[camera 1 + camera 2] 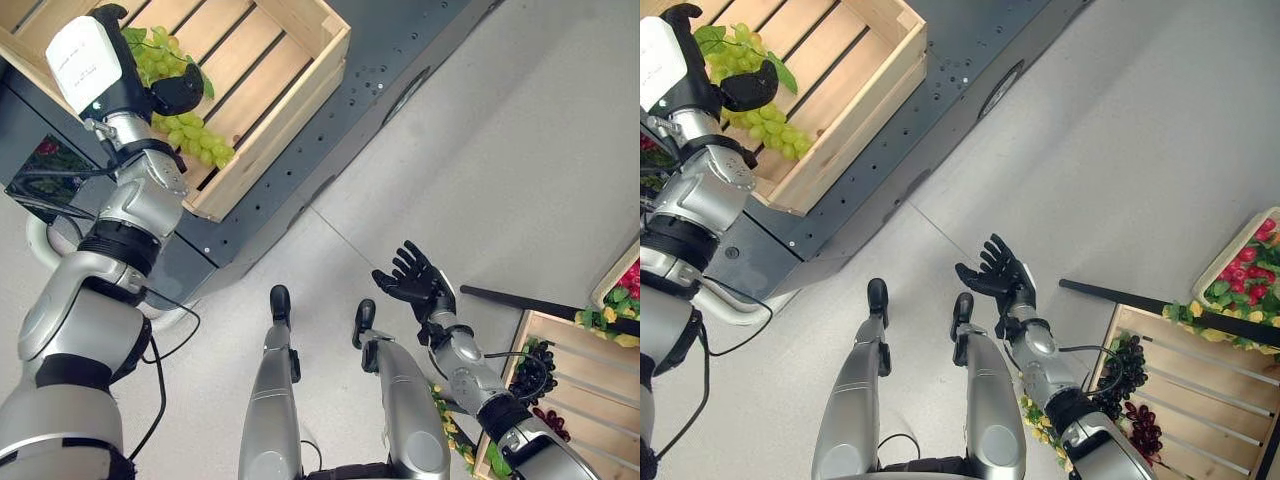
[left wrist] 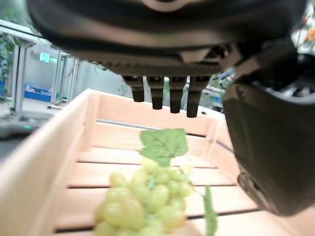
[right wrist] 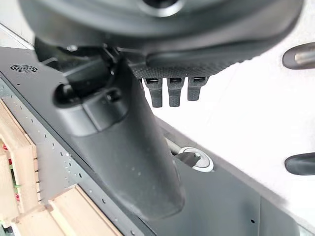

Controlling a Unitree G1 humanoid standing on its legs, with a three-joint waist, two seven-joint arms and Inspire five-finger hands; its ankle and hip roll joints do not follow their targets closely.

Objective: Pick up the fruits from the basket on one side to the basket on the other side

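— Where is the left hand (image 1: 150,85), and what is in it?

— It hangs over the wooden crate (image 1: 300,60) on the robot's left. In its wrist view the fingers (image 2: 170,96) stand straight, apart from the green grapes (image 2: 147,196); the bunch seems to lie on the slats below them, so I judge it released, or close to it.

— And the right hand (image 1: 412,280)?

— Spread wide and empty, palm up over the floor, well apart from the right-side crate (image 1: 560,400).

— How much is left, then?

— One green bunch sits in the left crate. The right crate holds dark grapes (image 1: 535,372) and something red below them, with yellow flowers along the outside of its near edge, so several trips look to remain.

— Anything you cannot settle?

— Whether the thumb touches the bunch; the hand covers part of it from above. The right crate is cut off at the edge, so its full load is unknown.
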